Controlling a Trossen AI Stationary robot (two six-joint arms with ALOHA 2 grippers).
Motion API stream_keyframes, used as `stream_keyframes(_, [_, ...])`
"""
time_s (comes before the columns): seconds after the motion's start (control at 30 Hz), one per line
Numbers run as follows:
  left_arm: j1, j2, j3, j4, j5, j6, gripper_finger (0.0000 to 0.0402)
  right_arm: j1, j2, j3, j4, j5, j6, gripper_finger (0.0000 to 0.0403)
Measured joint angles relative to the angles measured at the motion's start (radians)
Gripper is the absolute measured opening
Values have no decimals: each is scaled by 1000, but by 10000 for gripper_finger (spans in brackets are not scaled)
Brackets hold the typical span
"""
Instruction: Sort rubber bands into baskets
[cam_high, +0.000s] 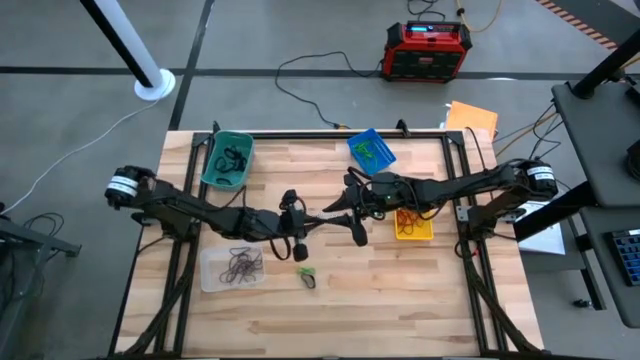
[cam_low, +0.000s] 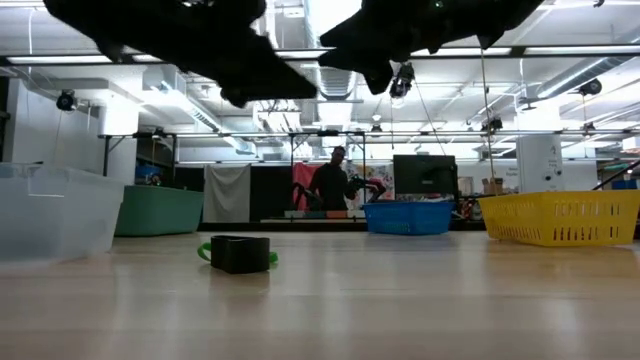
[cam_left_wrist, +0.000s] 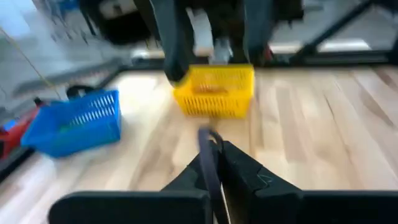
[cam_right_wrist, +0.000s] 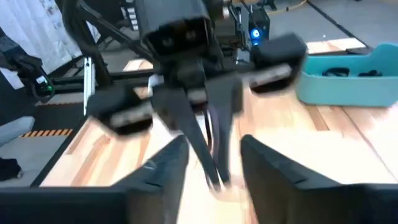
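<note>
Teal basket (cam_high: 227, 160) at bench rear left, black bands inside; blue basket (cam_high: 371, 150) at rear centre, green bands inside; yellow basket (cam_high: 414, 224) at right, orange bands inside; clear basket (cam_high: 233, 268) at front left, dark bands inside; one green band (cam_high: 305, 273) loose on bench just beside clear basket; one dark band (cam_left_wrist: 210, 163) pinched upright in left end effector (cam_left_wrist: 214, 180).
</note>
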Motion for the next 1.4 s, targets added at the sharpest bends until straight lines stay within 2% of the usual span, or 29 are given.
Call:
stream_keyframes(0.1, [-11, -110, 2, -250, 74, -65, 0, 0, -20, 2, -62, 29, -2, 175])
stream_keyframes(0.2, [-22, -235, 59, -648, 220, -213, 0, 0, -38, 2, -123, 77, -3, 204])
stream_keyframes(0.3, [-34, -315, 179, -1049, 325, -358, 0, 0, -42, 2, -145, 107, -11, 220])
stream_keyframes(0.43, [-45, -337, 333, -1506, 392, -451, 0, 0, -38, 2, -150, 112, -19, 229])
stream_keyframes(0.53, [-45, -334, 381, -1711, 454, -488, 0, 0, -35, 3, -174, 112, -19, 231])
stream_keyframes(0.6, [-45, -333, 375, -1768, 517, -493, 0, 0, -35, 3, -179, 112, -20, 231])
stream_keyframes(0.7, [-45, -333, 340, -1765, 613, -496, 0, 0, -33, 3, -195, 112, -19, 231])
stream_keyframes(0.93, [-45, -310, 179, -1592, 780, -539, 0, 0, -32, 3, -203, 112, -20, 231])
stream_keyframes(1.17, [-45, -259, 76, -1536, 826, -597, 0, 0, -32, 3, -203, 112, -28, 229])
stream_keyframes(1.4, [-47, -190, 89, -1536, 829, -610, 5, 0, -32, 2, -204, 112, -30, 229])
